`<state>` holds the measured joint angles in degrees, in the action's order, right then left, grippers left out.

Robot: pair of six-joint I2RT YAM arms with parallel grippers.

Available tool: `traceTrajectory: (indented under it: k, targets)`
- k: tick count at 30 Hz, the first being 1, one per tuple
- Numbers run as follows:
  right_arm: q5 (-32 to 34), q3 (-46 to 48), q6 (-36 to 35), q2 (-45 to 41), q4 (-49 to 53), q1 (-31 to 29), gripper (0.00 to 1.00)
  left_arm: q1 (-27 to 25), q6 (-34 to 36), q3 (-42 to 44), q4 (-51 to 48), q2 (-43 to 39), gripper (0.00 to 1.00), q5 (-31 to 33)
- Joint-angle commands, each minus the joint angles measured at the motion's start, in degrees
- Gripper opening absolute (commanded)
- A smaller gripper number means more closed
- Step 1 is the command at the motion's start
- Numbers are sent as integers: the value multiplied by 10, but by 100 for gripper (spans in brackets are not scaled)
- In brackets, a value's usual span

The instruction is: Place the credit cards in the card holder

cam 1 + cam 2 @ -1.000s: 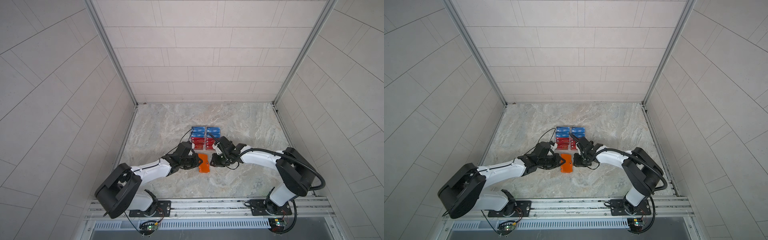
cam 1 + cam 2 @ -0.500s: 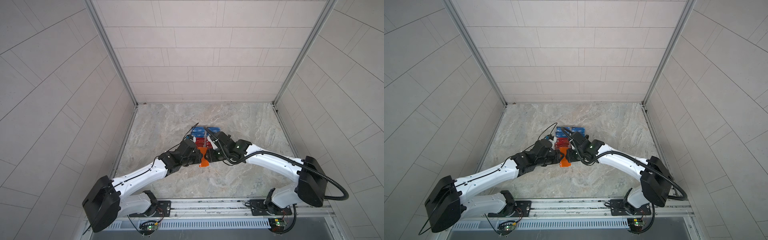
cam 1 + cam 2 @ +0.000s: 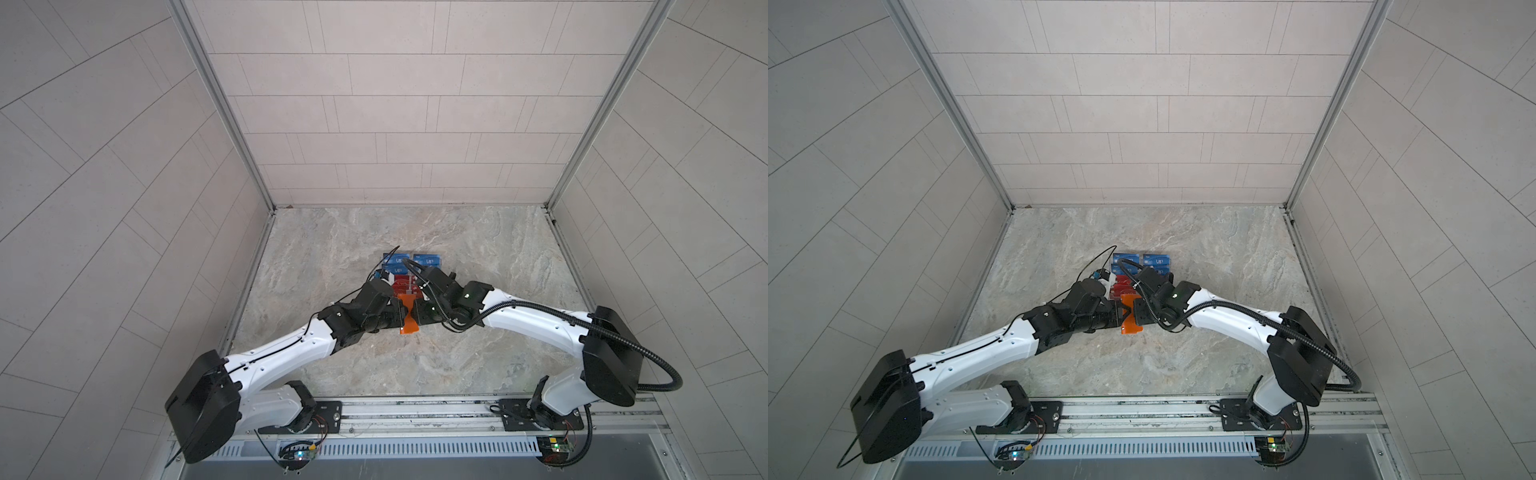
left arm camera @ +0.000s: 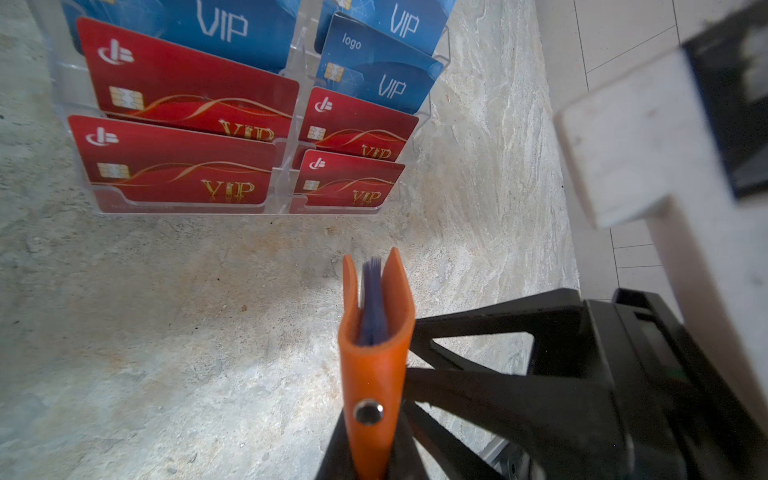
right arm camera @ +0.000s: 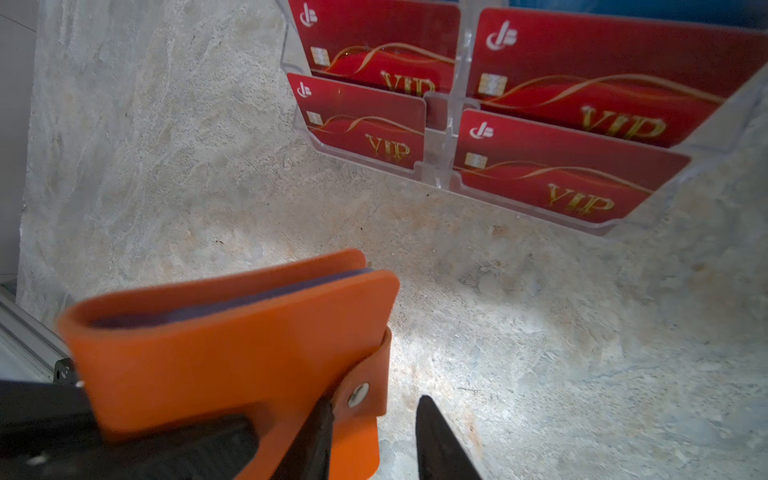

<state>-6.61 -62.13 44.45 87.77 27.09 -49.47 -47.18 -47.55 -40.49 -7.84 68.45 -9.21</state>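
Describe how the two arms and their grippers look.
The left arm and the right arm are white shells with black joint housings. A ribbed black hose runs along the right one; thin black cables loop at both wrists. The left gripper and right gripper are black with tapering fingers. A green light shows at the right wrist.

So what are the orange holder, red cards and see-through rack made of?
The card holder looks like matte leather or imitation: soft curved fold, metal snap. The red cards: glossy thin plastic, probably. The rack: clear hard plastic, maybe acrylic; cards show through.
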Motion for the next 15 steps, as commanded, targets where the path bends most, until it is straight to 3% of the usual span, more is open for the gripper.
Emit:
traceTrajectory:
  k: [1,11,15]
  targets:
    - [61,-8,-1,9,27,3,31,-7,15,-11,30,-9,10,-21]
    - [27,-8,-3,28,-1,5,19,-7,25,-13,38,-4,10,-35]
    - [9,-1,-4,30,-15,11,10,-6,24,-11,37,-4,10,-37]
